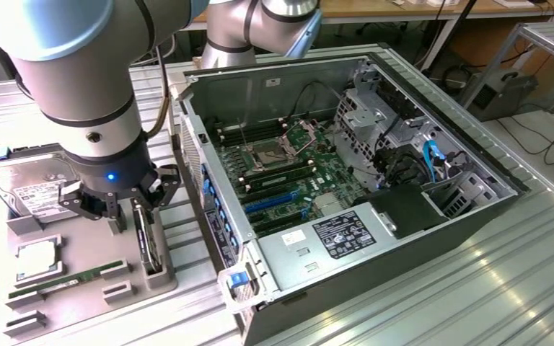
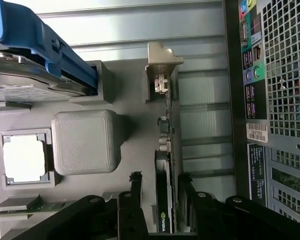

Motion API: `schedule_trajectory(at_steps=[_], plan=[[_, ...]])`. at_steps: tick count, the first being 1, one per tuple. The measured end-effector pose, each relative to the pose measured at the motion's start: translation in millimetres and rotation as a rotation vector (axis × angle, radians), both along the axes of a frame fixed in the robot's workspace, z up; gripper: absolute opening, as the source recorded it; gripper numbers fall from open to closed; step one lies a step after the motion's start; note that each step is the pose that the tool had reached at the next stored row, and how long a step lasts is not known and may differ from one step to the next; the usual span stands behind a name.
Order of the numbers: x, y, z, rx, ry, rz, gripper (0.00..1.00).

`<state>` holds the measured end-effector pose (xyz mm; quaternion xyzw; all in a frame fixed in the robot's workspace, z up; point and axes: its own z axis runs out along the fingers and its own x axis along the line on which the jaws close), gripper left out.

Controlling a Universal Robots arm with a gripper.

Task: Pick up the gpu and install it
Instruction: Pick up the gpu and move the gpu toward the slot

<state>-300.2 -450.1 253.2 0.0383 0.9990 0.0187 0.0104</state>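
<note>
On the exterior view's left, a grey tray [image 1: 84,295] holds a hard drive [image 1: 29,189], a processor chip [image 1: 37,259], a memory stick [image 1: 66,282] and the gpu [image 1: 143,245], which stands on edge in its slot. The jaws are spread, one on each side of it. Rightward lies the open computer case [image 1: 257,94].

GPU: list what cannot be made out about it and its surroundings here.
- Exterior view: the gpu stands edge-on in the tray; the gripper covers part of it.
- Wrist view: one end of the gpu is cut off by the picture's edge, behind the jaws.
- Exterior view: print on the case label is too small to read.
</note>
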Motion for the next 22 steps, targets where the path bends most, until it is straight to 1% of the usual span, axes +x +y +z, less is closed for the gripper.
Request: schedule_trajectory(at_steps=[9, 11, 16, 20, 22], plan=[[0.0, 0.0, -0.2, 0.0000, 0.0000, 0.000, 0.42], [0.1, 0.0, -1.3, 0.0003, -0.0008, 0.000, 0.42], [0.0, 0.0, -4.8, 0.0000, -0.0054, 0.000, 0.42], [0.0, 0.0, -5.8, -0.0001, -0.0105, 0.000, 0.42], [0.0, 0.0, -6.0, -0.0010, -0.0124, -0.001, 0.42]])
